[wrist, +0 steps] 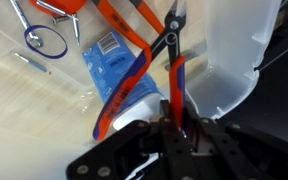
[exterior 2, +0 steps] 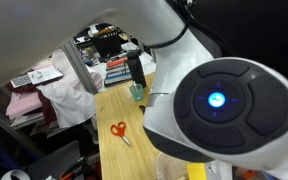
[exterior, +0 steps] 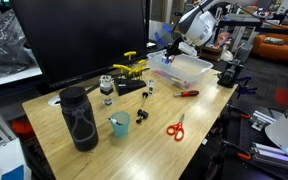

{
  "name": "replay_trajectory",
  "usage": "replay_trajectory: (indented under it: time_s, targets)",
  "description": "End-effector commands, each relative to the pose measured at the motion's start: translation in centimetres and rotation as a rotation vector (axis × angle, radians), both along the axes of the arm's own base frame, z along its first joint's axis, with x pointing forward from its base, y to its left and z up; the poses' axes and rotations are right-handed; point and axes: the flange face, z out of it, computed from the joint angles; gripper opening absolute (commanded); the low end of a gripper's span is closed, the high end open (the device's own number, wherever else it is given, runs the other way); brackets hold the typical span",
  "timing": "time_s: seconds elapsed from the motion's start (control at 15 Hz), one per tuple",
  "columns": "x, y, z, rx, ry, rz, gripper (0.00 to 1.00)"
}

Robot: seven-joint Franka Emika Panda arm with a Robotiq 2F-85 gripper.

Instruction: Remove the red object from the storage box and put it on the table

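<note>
1. Wrist view: the gripper (wrist: 180, 128) grips the red object (wrist: 174, 82), its fingers (wrist: 162, 128) drawn narrow around the tool's dark-red body.
2. In an exterior view, the tool hangs over the storage box (exterior: 187, 72) on the table (exterior: 144, 135).

Bright even room light; washed-out table (exterior: 149, 112); soft, blurry wrist view.

Robotics lab: big monitor (exterior: 79, 40), cluttered benches.
</note>
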Motion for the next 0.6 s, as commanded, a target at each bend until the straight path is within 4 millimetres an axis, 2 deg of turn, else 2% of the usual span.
replay_trajectory:
  time_s: [0.0,0.53]
  targets:
    - [-0.09,0.10,-0.04,0.008,0.006,0.002,0.04]
    - [0.55,0.14,-0.01,0.003,-0.018,0.029,0.04]
